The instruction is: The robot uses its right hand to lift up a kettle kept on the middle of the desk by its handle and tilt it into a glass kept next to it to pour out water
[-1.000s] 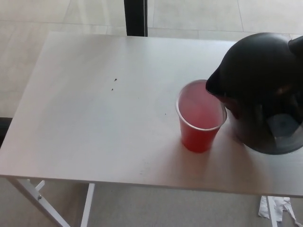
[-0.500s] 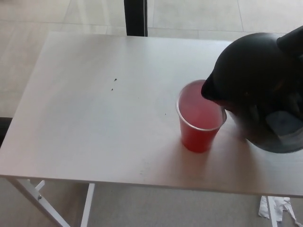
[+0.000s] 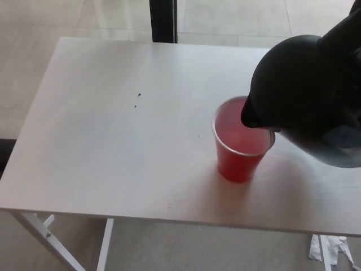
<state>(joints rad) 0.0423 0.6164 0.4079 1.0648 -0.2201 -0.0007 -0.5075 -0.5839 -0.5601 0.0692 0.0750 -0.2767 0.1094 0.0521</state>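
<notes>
1. Kettle [image 3: 304, 101] already lifted clear of the surface [image 3: 113, 141] and tipped, spout lowered over the rim of the red cup [image 3: 241, 141] that stands in for the glass.
2. Pour looks under way or about to begin; no stream of water visible, and level in the cup too hard to read through the translucent wall.
3. Left to do, judging by the task: finish the tilt until water runs out, then presumably right the kettle and set it down.
4. Cup upright near the right part of the surface, just under and touching or nearly touching the spout; cannot tell which.
5. Right robot hand [image 3: 345, 28] only partly seen, a dark mass at the top right corner above the kettle body, presumably at the handle; handle itself partly visible, finger positions not readable, so grip state cannot be told.
6. Left robot hand absent from the head view.
7. Risk to watch: spout close to the cup's lip, so a nudge could tip the light cup.
</notes>
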